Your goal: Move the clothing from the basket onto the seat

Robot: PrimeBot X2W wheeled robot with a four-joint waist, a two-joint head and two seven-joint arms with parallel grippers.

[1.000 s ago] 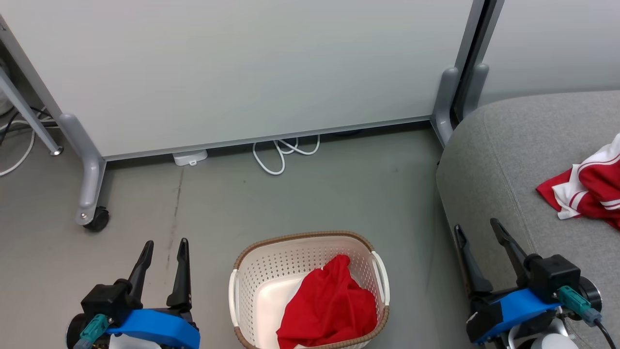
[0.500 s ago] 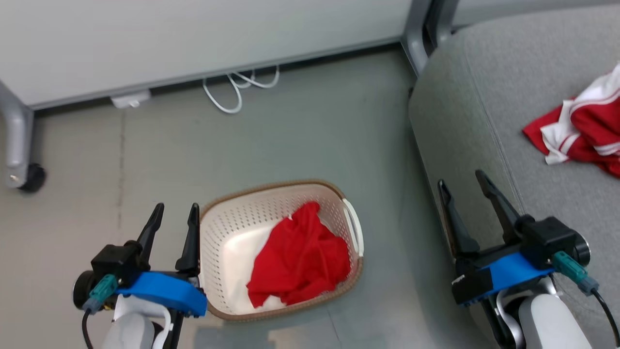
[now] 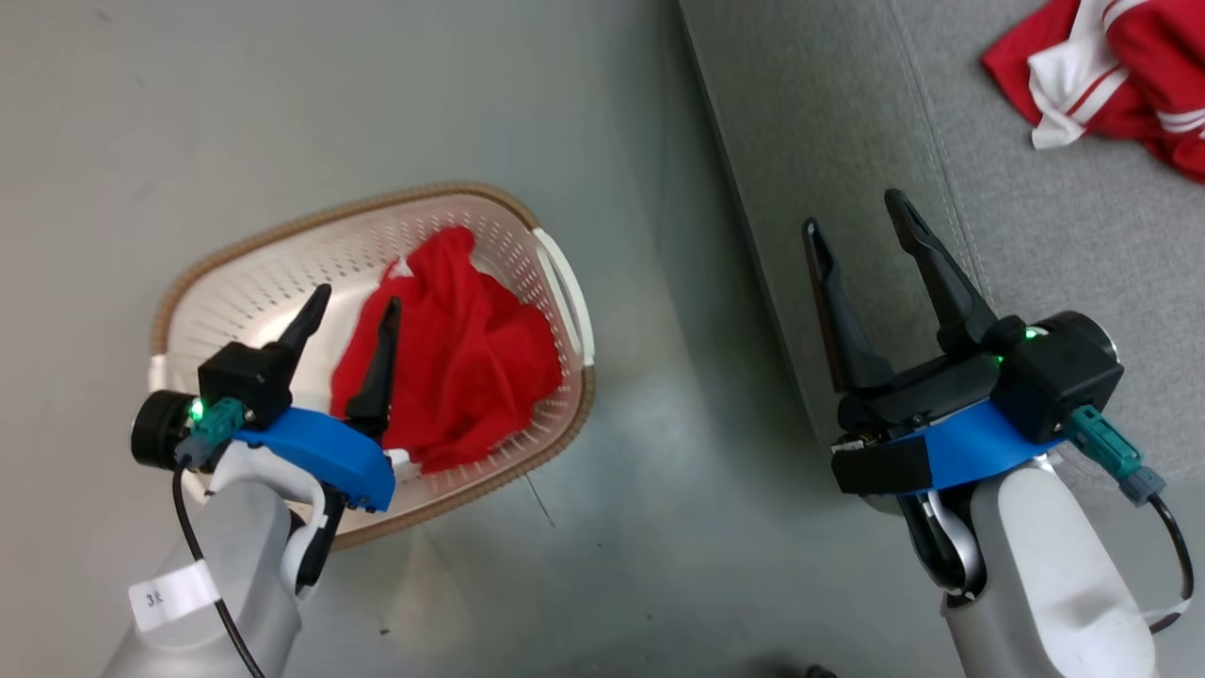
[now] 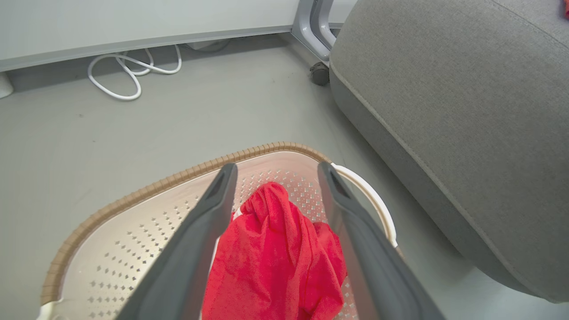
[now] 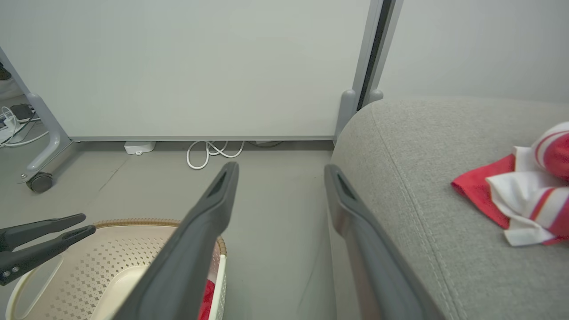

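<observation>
Poising left gripper [image 3: 357,297] above basket [image 3: 311,218], jaws spread wide and empty, fingertips apparently just clear of plain red garment [image 3: 461,358] lying crumpled inside. Poising right gripper [image 3: 853,211] over seat [image 3: 847,113] edge, jaws equally wide, gripping nothing. Showing striped garment [image 3: 1101,66] lying farther back on seat, well apart from basket.

A smooth grey-green floor [image 3: 282,94] with a few dark scuffs runs to a pale matte partition panel [image 5: 178,66] on grey metal legs. In the right wrist view one leg [image 5: 49,142] ends in a black castor [image 5: 40,182] at nine o'clock. A loose coil of white cable [image 5: 213,153] and a small white box [image 5: 139,146] lie under the panel's lower edge near the middle, and a second pale panel [image 5: 466,44] stands at two o'clock behind the grey upholstered seat [image 5: 422,146], all in soft, even light.
</observation>
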